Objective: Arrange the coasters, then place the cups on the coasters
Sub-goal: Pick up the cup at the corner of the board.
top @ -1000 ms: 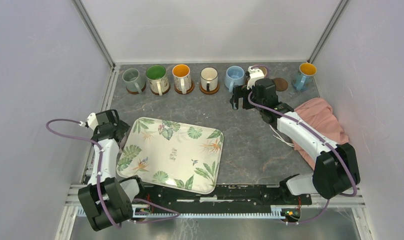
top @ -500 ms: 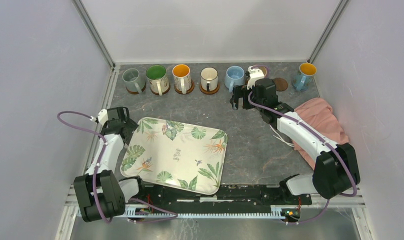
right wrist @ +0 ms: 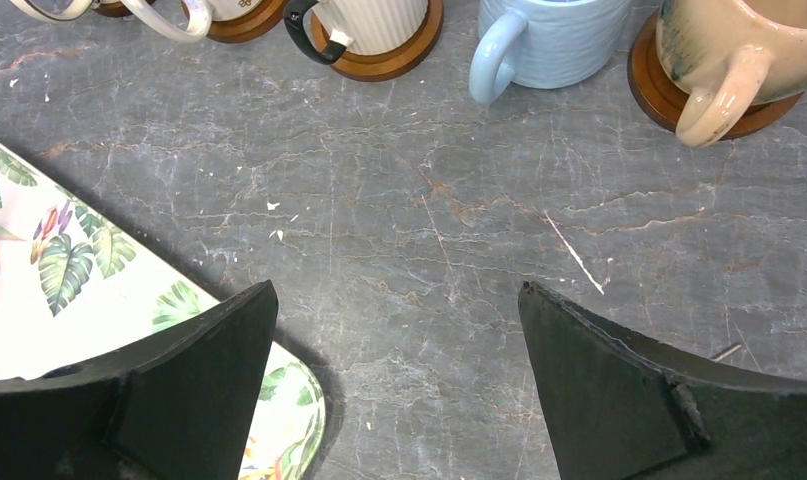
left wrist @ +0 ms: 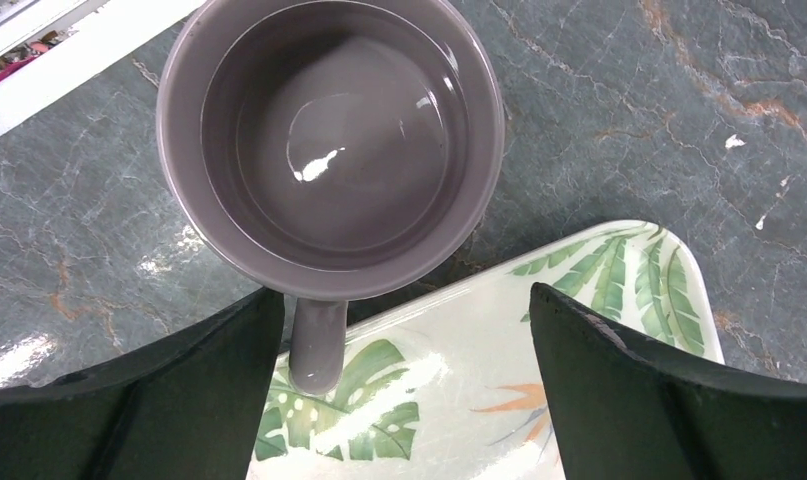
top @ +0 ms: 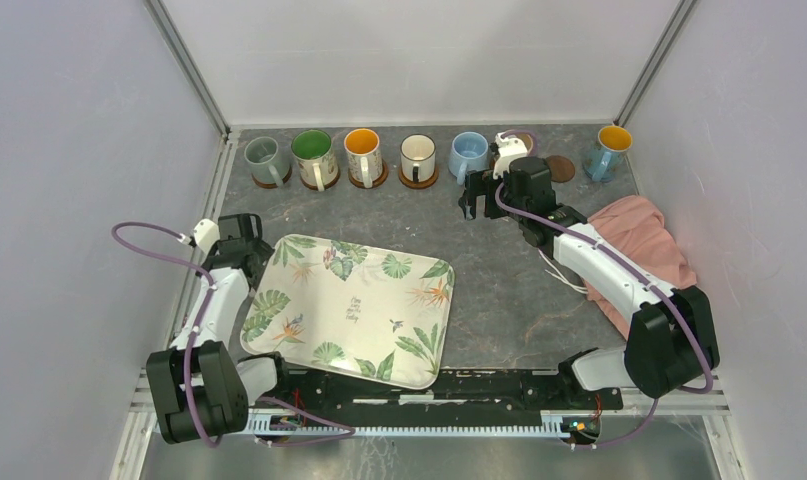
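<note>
L gripper (left wrist: 402,298), wide open & empty, hangs over mauve cup (left wrist: 329,130) at tray's (left wrist: 599,300) corner; R gripper (right wrist: 399,290), wide open too, over table (right wrist: 429,200) nr light blue cup (right wrist: 559,35) & tan cup (right wrist: 739,45) on coaster (right wrist: 657,90).

The glossy mauve-grey ceramic mug (left wrist: 329,150) is plain; the white rectangular tray (left wrist: 459,340) carries green leaf prints (plus orange blooms); the stone counter (left wrist: 629,120) is dark grey, rust-veined.

A robotics lab cell. Plain white walls (top: 419,60) on aluminium framing (top: 186,65) enclose the grey stone-look table (top: 499,290) beneath the jaws.
</note>
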`<state>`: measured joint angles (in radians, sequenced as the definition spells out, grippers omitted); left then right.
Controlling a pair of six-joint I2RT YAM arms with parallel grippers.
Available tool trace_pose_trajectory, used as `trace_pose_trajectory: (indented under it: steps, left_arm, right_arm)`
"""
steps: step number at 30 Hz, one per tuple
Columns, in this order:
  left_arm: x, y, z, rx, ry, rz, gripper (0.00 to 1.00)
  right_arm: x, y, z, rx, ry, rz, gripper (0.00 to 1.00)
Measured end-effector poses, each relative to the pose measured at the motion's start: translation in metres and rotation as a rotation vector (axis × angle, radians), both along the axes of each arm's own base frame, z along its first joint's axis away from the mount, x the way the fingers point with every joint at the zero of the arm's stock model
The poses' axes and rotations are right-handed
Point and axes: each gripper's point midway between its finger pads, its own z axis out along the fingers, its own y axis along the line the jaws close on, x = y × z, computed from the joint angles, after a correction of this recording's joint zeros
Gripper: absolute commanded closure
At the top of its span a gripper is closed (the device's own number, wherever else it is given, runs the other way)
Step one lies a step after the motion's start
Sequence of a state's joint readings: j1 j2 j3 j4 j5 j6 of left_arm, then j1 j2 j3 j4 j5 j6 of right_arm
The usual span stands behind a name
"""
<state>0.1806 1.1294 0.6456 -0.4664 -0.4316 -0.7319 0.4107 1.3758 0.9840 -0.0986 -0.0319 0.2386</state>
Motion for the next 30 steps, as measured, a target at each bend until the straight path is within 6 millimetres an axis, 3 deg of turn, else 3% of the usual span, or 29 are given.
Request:
trace_pose_trajectory:
  steps: [5,14,26,30]
  left_arm:
    - [-0.002,0.001,-0.001,0.014,-0.002,0.026,0.17]
    - [-0.016,0.003,-0.019,0.010,0.042,0.080,0.40]
    - [-0.014,0.004,-0.017,0.020,0.030,0.095,0.96]
    - [-0.015,0.004,-0.017,0.019,0.029,0.094,0.98]
  right_arm:
    - [-0.001,0.002,0.000,0.005,0.002,0.011,0.02]
    - [0.000,0.002,-0.004,0.002,0.011,0.012,0.02]
    - [0.000,0.003,-0.003,0.003,0.008,0.012,0.02]
    - [0.001,0.003,-0.003,0.004,0.006,0.012,0.02]
